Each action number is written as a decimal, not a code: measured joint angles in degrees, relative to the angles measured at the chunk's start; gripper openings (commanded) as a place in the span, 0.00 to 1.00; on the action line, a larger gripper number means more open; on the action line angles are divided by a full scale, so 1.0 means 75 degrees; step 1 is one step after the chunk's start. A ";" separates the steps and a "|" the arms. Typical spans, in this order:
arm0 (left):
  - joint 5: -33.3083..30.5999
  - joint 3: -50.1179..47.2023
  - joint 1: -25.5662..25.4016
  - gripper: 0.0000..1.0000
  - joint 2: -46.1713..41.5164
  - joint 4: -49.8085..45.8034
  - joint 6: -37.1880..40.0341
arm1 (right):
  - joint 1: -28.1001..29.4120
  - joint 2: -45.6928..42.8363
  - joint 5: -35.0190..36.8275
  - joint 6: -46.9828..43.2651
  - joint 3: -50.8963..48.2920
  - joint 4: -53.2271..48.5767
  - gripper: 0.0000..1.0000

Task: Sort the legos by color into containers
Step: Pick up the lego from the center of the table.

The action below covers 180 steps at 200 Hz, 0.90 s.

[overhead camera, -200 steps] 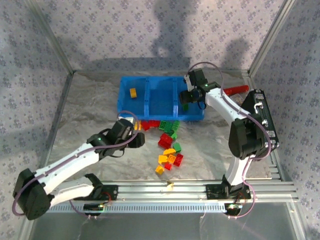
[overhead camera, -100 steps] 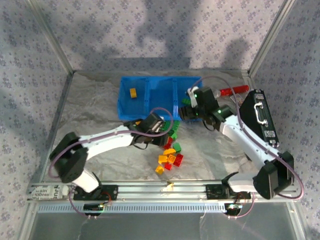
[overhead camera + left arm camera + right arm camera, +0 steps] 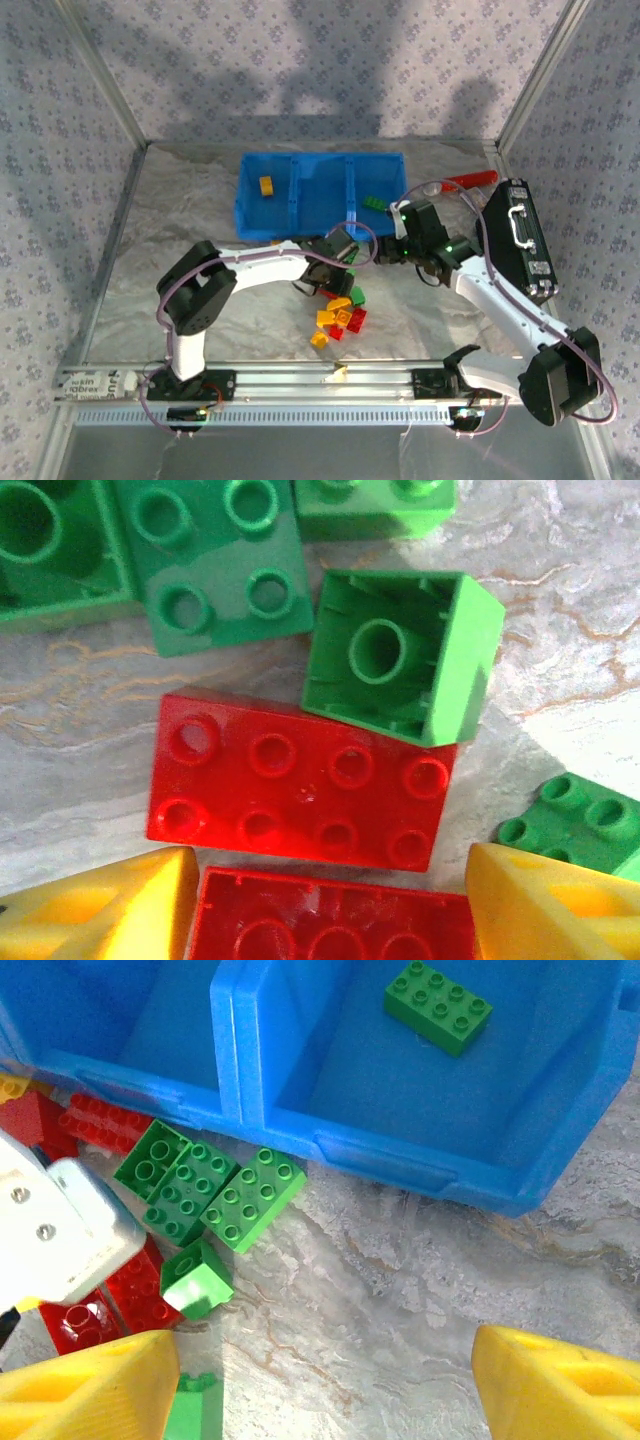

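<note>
Status: sorting partly done. Tray (image 3: 322, 160): the left compartment has one yellow brick (image 3: 266, 185) and the right compartment has one long green brick (image 3: 438, 1005). The other legos lie on the table (image 3: 180, 240) just in front of the tray.

Left gripper (image 3: 325, 905): released, nothing held, fingertips spread wide and low over the pile. Red brick (image 3: 300, 780), studs up, lies just ahead of them. A second red brick (image 3: 320, 930) sits between them, cut off by the frame edge. Upturned green brick (image 3: 405, 655) touches the first red brick's far right corner.

Judged step: the left arm picks a red. To do it well, commit to one red brick and centre the jaws on it. Close across its narrow width, after a quarter turn, since the fingers would now close along the long side. Descend straight so neighbours are not dragged along; the upturned green one may tip.

Right gripper (image 3: 320, 1385): released, empty, over bare table near the tray's front wall, with a cluster of green bricks (image 3: 190, 1190) to its left. The arms are close, so hold the right one off until the left lifts clear.
</note>
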 measured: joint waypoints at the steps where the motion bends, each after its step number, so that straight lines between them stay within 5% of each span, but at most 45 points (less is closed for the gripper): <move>1: -0.0003 0.0003 -0.0006 0.74 0.0000 -0.0006 0.0000 | -0.0006 -0.0003 0.0000 0.0000 0.0000 0.0003 0.79; 81: -0.0210 0.0038 -0.0154 0.82 0.0000 -0.0685 -0.0035 | -0.0189 -0.0332 -0.0067 0.0003 -0.0399 0.0172 0.78; 180: -0.0262 -0.0216 -0.0154 0.74 0.0000 -0.0673 -0.0093 | -0.0440 -0.0595 -0.0108 0.0087 -0.0527 0.0224 0.77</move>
